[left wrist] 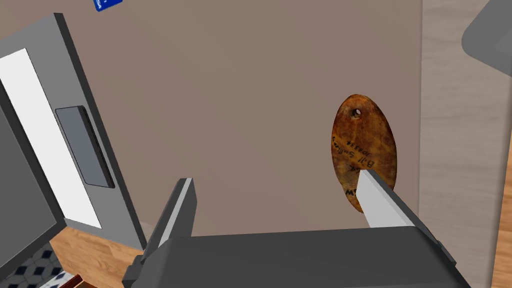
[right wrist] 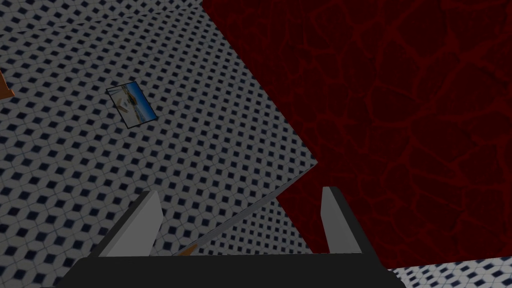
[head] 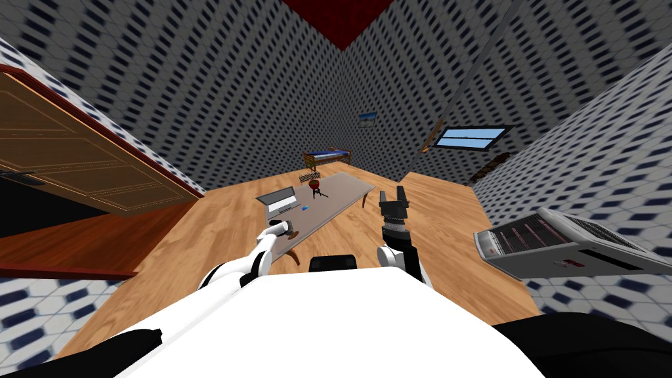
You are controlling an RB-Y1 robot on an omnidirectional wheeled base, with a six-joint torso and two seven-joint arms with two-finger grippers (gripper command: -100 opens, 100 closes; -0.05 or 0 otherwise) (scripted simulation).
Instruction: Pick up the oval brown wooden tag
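An oval brown tag (left wrist: 363, 147) with a small hole and dark lettering lies flat on the grey-brown tabletop (left wrist: 250, 115), close to the table's edge. My left gripper (left wrist: 277, 190) hangs open over the table; one of its fingers (left wrist: 380, 200) overlaps the tag's near end, and the other stands over bare tabletop. In the head view the left gripper (head: 286, 229) is at the near end of the table (head: 341, 190). The right gripper (head: 392, 195) is raised beside the table, pointing up, fingers open.
An open laptop (left wrist: 50, 150) sits on the table right beside my left gripper, and a small blue thing (left wrist: 107, 4) lies farther along. A red object on a stand (head: 316, 188) stands mid-table. A grey heater-like box (head: 558, 246) is to the right on the wooden floor.
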